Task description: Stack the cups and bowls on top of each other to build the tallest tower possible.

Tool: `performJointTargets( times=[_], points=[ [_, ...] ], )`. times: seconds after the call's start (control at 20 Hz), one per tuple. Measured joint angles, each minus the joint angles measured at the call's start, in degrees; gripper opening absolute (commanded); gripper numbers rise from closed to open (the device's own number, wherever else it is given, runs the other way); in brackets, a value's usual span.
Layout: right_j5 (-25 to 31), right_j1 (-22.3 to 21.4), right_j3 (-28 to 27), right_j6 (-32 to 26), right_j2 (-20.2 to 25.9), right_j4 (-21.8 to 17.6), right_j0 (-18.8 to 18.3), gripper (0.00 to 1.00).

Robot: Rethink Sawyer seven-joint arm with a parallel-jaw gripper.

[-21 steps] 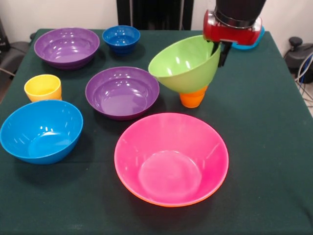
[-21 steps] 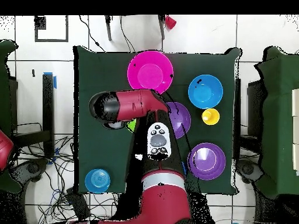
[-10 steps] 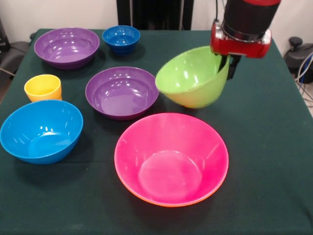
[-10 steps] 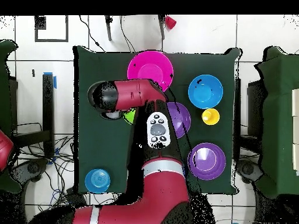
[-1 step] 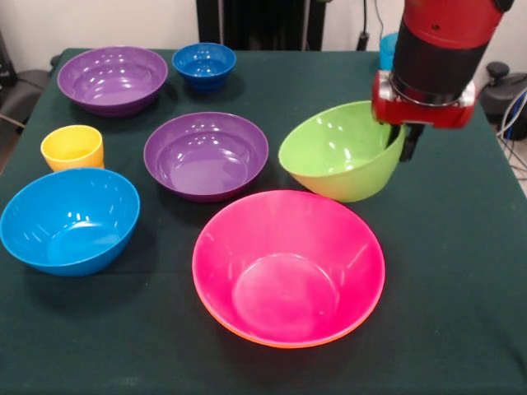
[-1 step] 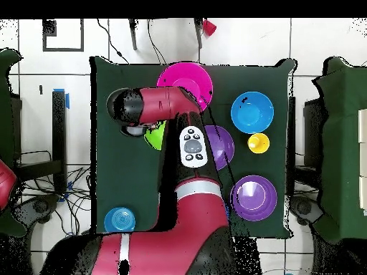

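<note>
My gripper (image 5: 403,146) is shut on the right rim of the green bowl (image 5: 338,152), with one black finger (image 5: 410,141) showing outside the rim. The bowl hangs tilted towards the left, low over the cloth, just behind the large pink bowl (image 5: 288,267), which sits nested in an orange bowl (image 5: 247,327). Left of them are a purple bowl (image 5: 206,155), a light blue bowl (image 5: 68,218) and a yellow cup (image 5: 72,146). A second purple bowl (image 5: 111,78) and a small dark blue bowl (image 5: 203,64) stand at the back. From overhead only a sliver of the green bowl (image 6: 153,135) shows beside the arm.
A teal bowl (image 5: 386,49) peeks out behind the arm at the back right; overhead it sits in the table's corner (image 6: 119,220). The green tablecloth (image 5: 461,271) runs to edges on all sides. Cables and chairs surround the table.
The gripper has carried the green bowl rightward, nearer and lower, and the bowl tilts less steeply. The orange cup seen beneath it a second ago is now out of sight.
</note>
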Motion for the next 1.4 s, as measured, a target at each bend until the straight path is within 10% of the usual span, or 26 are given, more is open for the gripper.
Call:
performJointTargets(
  times=[1.4],
  points=[
    [7.6, 5.6, -5.2, 0.0, 6.1, 2.5, -4.1, 0.00]
  ],
)
